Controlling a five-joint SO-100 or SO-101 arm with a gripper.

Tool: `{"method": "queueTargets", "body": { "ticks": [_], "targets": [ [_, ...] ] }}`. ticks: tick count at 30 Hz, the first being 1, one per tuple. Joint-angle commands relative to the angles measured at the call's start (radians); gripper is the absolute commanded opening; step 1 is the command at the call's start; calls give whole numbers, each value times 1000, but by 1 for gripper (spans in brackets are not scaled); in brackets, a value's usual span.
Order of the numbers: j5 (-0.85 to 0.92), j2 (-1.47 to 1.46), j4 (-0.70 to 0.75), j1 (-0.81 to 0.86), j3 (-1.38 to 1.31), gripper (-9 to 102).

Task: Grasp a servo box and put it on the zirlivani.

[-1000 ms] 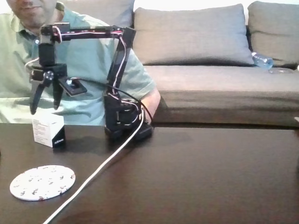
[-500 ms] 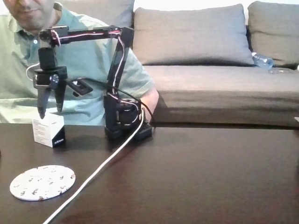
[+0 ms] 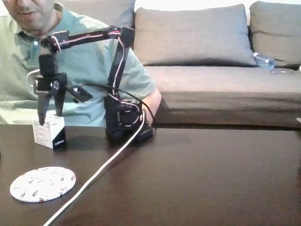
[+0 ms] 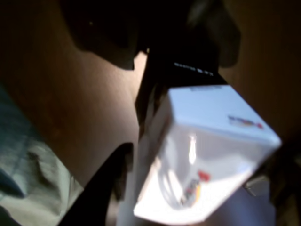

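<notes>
Gripper open, fingers straddling the top of the servo box, placed for a squeeze. Box stands on the dark table, behind the round disc, not touching it

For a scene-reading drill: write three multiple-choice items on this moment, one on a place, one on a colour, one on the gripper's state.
1. In the fixed view, where does the zirlivani lie?
A. Nearer the camera than the servo box
B. On the sofa
C. Under the box

2. What colour is the cable across the table?
A. Red
B. White
C. Green

3. How is the gripper?
A. Shut on the box
B. Shut beside the disc
C. Open, fingers down around the box top

Key: 1 A, the disc lies in front of the box; 2 B, the cable is white; 3 C, the fingers are spread on either side of the box top.
</notes>
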State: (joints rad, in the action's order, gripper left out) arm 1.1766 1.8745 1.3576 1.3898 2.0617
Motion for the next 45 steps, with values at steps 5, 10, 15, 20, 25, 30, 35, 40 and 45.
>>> {"method": "queueTargets", "body": {
  "ticks": [5, 10, 15, 20, 25, 30, 35, 40, 45],
  "targets": [
    [3, 2, -69, -12, 55, 35],
    [3, 2, -144, -18, 106, 35],
    [-9, 2, -183, -29, 123, 28],
    [-58, 3, -184, -51, 107, 16],
    [-61, 15, -170, -61, 107, 15],
    [-126, 20, -140, -55, 40, 15],
    [-199, 72, 150, -135, -233, 15],
    [-334, 196, 394, -288, -480, 15],
    [-531, 256, 449, -517, -566, 15]
  ]
}}
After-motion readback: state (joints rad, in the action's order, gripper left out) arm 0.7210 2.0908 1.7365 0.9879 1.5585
